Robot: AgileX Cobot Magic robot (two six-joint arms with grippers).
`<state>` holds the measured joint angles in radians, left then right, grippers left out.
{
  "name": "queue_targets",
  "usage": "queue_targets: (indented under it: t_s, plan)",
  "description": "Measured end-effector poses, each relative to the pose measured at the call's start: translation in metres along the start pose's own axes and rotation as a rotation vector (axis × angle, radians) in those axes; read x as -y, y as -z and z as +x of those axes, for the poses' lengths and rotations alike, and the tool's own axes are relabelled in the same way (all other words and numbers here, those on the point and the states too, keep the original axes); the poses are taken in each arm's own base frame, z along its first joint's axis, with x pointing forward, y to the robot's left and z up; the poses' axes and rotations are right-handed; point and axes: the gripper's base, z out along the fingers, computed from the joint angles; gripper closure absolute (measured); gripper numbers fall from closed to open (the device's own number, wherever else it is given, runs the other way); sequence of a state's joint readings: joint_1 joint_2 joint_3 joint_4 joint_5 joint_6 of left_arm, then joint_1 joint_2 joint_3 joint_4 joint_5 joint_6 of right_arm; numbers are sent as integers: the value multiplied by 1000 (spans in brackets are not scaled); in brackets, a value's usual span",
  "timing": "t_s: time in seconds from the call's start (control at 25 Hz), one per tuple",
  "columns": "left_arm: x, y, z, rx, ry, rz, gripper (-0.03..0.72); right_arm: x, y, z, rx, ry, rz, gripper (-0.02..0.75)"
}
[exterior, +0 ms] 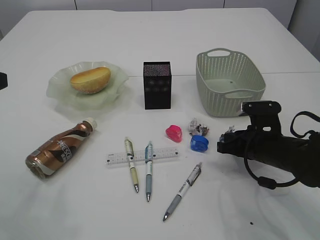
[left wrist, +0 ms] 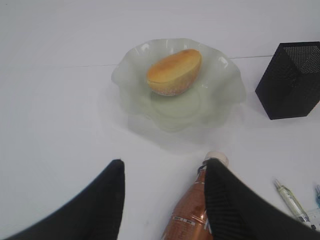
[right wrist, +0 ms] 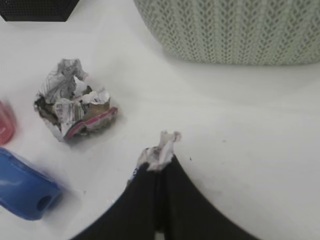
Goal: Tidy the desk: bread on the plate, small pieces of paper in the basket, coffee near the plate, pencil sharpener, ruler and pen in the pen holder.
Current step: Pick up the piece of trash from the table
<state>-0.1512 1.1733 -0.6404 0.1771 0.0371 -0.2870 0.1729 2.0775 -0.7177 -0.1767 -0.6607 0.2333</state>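
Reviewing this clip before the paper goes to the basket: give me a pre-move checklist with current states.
1. Right gripper shut on paper scrap: ok.
2. Basket upright and open on top: ok.
3. Second paper ball on the table, clear of the gripper: ok.
4. Blue sharpener apart from the fingers: ok.
5. Scrap lifted off the table: cannot tell.
6. Left gripper open, near the bottle: ok.

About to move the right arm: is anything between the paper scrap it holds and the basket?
Nothing visible. The right gripper is shut on a paper scrap, and only bare table lies between it and the basket. The other paper ball sits off to the side.
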Motion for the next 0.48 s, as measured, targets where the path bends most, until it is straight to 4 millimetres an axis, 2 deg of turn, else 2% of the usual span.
queue_targets:
  t_s: [0.12,0.28,0.48]
  plan:
    - [0,0,0,0,0,0,320,-1,7,-4,3,2,2,725]
    - [0,0,0,0,0,0,328,-4,30,-16,45,7,-1,725]
    - [0,0,0,0,0,0,328,-6,48,-12,41,7,-1,725]
